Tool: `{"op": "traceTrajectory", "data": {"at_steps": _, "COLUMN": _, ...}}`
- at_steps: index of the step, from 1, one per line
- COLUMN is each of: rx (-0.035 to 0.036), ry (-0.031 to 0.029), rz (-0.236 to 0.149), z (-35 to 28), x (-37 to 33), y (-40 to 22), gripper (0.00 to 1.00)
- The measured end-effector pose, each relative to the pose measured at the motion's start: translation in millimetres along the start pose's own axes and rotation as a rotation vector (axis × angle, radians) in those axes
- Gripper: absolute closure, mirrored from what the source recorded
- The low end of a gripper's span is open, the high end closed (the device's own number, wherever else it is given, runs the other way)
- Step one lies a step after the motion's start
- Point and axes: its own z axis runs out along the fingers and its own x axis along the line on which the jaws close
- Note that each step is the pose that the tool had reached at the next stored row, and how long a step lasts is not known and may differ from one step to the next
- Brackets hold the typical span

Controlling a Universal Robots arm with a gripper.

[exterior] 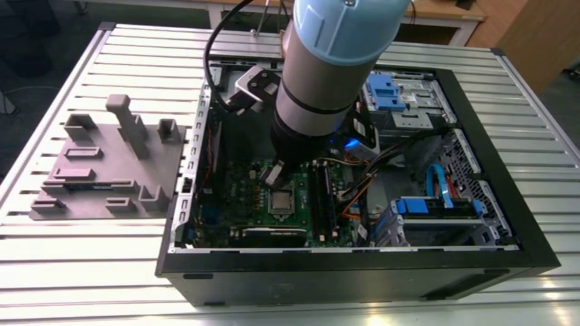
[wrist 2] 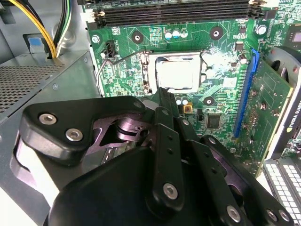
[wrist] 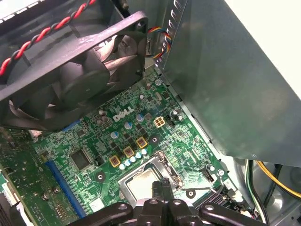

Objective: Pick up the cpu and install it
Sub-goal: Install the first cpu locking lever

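One cpu (wrist 2: 176,74), one pincer (wrist 2: 162,96), one grey fixture (exterior: 104,166), one case fan (wrist: 70,70)

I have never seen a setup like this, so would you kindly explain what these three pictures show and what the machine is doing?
This is a robot arm reaching down into an open computer case that lies on a slatted metal table. The exterior view is taken by a camera off the arm; both wrist views come from cameras riding near its wrist, looking down past the pincer. Inside the case lies the green motherboard. The cpu, a flat silvery square, sits in its socket, with the pincer's tip just beside it. The pincer is not gripping anything. On the table, at the exterior view's left, stands a grey plastic fixture. In the first wrist view a black fan is visible too.
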Motion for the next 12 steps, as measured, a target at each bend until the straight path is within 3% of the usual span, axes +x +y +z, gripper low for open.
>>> {"op": "traceTrajectory", "data": {"at_steps": 12, "rx": 0.0000, "ry": 0.0000, "rz": 0.000, "z": 0.0, "x": -0.4, "y": -0.6, "gripper": 0.90}}
